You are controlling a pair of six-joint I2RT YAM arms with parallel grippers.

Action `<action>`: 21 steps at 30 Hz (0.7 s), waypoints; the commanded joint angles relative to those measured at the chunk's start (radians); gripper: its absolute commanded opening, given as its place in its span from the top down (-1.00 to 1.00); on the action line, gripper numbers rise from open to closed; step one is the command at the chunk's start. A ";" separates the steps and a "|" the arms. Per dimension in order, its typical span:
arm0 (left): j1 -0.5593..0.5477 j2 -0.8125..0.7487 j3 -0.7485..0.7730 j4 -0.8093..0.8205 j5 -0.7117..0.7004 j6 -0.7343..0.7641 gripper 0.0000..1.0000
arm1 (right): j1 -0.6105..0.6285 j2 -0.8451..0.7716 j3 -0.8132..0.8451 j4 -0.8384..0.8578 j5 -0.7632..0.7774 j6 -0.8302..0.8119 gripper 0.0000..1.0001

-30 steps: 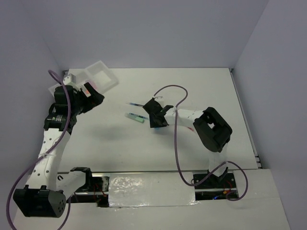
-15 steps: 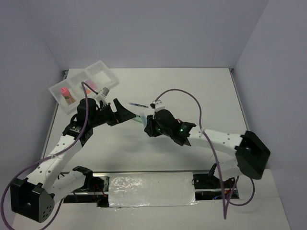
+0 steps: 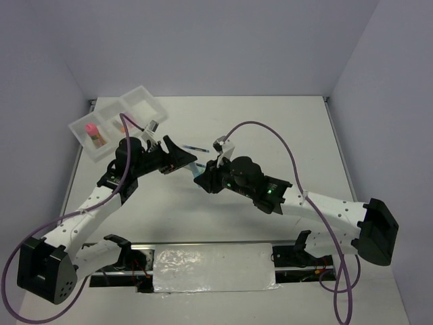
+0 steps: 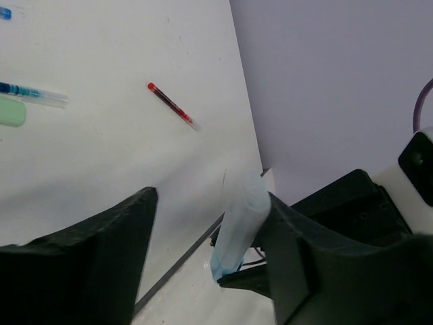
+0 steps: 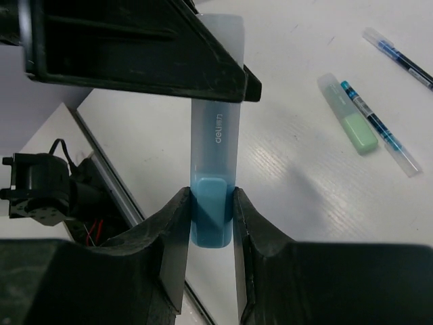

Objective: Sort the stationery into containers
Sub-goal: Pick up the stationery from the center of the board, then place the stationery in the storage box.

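My right gripper (image 5: 210, 198) is shut on the lower end of a blue marker (image 5: 215, 135), holding it in the air over the table. The left gripper (image 4: 211, 200) stands open around the marker's (image 4: 240, 227) other end; its right finger touches the marker and a gap shows on the left side. Both grippers (image 3: 184, 161) (image 3: 204, 177) meet mid-table. The white three-compartment tray (image 3: 161, 115) sits at the far left with a pink cylinder (image 3: 90, 128) and an orange marker (image 3: 100, 140) inside. A green-capped marker (image 5: 348, 122), a thin blue pen (image 5: 379, 128) and a red pen (image 4: 172, 106) lie on the table.
A second dark-blue pen (image 5: 399, 57) lies beyond the green-capped marker. Purple cables (image 3: 257, 128) loop over both arms. The table's front edge and the arm bases (image 3: 115, 247) are well away from the grippers.
The right arm reached left with the blue marker and the left arm swung from the tray toward it. The left jaws have begun narrowing around the marker.
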 commanded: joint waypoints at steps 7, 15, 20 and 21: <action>-0.030 0.087 0.049 0.043 -0.024 0.055 1.00 | 0.002 0.063 0.145 -0.043 0.142 0.021 -0.11; 0.241 0.362 0.512 -0.432 -0.701 0.259 1.00 | -0.110 -0.222 -0.048 -0.208 0.386 0.193 -0.99; 0.401 0.753 0.972 -0.566 -0.885 0.253 0.97 | -0.139 -0.344 -0.094 -0.265 0.360 0.129 -1.00; 0.418 0.889 1.077 -0.609 -0.910 0.267 0.97 | -0.144 -0.350 -0.093 -0.279 0.353 0.109 -0.99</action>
